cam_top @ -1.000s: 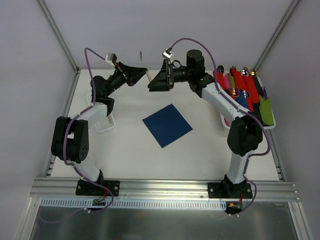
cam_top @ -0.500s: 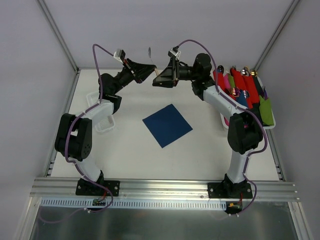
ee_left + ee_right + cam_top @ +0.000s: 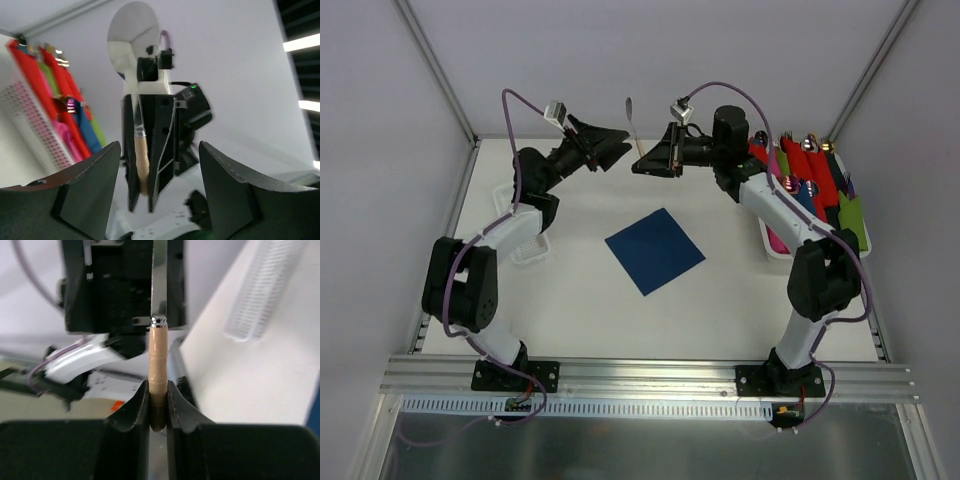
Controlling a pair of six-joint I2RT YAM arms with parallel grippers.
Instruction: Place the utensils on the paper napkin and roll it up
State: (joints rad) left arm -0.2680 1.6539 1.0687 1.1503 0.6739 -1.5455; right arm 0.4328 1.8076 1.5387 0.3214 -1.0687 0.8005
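A spoon (image 3: 630,118) with a pale tan handle (image 3: 158,360) and a shiny bowl (image 3: 132,35) stands upright in the air above the far middle of the table. My right gripper (image 3: 643,160) (image 3: 158,387) is shut on the lower end of the handle. My left gripper (image 3: 617,146) (image 3: 159,150) faces it from the left, open, with its fingers (image 3: 95,185) apart on either side of the spoon and touching nothing. The dark navy paper napkin (image 3: 654,250) lies flat and unrolled on the table below, with nothing on it.
A white tray (image 3: 770,243) at the right edge holds several red, pink, green and blue rolled napkins (image 3: 807,175). A small white perforated basket (image 3: 527,250) sits at the left by the left arm. Grey walls close in the back and both sides.
The right gripper has closed on the spoon's handle. The left gripper, which held the spoon before, has opened and moved slightly to the right.
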